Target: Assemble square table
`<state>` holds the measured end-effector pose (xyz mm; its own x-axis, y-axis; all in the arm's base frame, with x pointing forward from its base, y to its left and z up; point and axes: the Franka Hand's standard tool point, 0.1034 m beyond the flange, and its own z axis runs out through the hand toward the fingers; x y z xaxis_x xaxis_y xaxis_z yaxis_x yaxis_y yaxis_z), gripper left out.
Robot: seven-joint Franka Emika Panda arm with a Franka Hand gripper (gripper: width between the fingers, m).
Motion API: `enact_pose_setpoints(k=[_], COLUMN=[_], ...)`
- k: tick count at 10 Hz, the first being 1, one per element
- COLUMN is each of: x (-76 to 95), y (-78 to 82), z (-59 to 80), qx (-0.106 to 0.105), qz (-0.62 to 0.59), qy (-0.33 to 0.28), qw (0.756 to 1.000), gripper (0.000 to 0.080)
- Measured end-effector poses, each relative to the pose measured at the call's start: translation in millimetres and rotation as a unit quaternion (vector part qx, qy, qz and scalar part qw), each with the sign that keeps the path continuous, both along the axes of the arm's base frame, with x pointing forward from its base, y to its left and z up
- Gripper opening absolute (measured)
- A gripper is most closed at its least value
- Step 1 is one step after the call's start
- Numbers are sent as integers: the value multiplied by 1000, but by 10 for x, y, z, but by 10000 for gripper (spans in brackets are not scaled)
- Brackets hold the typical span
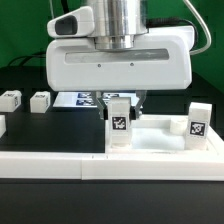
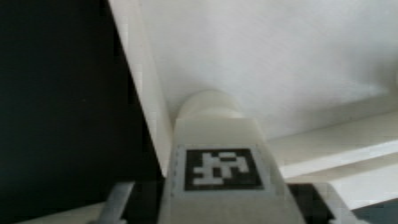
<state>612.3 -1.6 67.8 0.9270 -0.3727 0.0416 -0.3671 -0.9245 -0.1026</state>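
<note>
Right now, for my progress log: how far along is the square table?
Done, it seems: one leg stands upright at the tabletop's corner on the exterior view's right. In hand: the gripper is shut on a second leg, upright on the tabletop; whether it is seated, I cannot tell. Left: a loose leg and another loose leg on the exterior view's left.

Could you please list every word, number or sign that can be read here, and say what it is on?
No words, numbers or brand names can be read in either view.
On the gripped leg: a black-and-white square tag, a pattern with no letters.
On the other leg, at the exterior view's right: the same sort of tag.
On the marker board: tags too small to make out.
</note>
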Motion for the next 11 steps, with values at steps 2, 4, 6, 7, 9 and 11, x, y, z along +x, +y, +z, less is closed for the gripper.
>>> enact_pose_setpoints(k=[2, 4, 6, 7, 9, 11], x=[62, 86, 98, 118, 142, 141], y=[29, 29, 85, 119, 132, 134], z=[12, -1, -21, -26, -34, -35], qx=[7, 21, 30, 39, 64, 64], qz=[-127, -269, -405, -487, -602, -611], qy=[4, 27, 54, 71, 85, 86], qw=[992, 962, 912, 870, 791, 784], gripper=[287, 287, 288, 288, 289, 289])
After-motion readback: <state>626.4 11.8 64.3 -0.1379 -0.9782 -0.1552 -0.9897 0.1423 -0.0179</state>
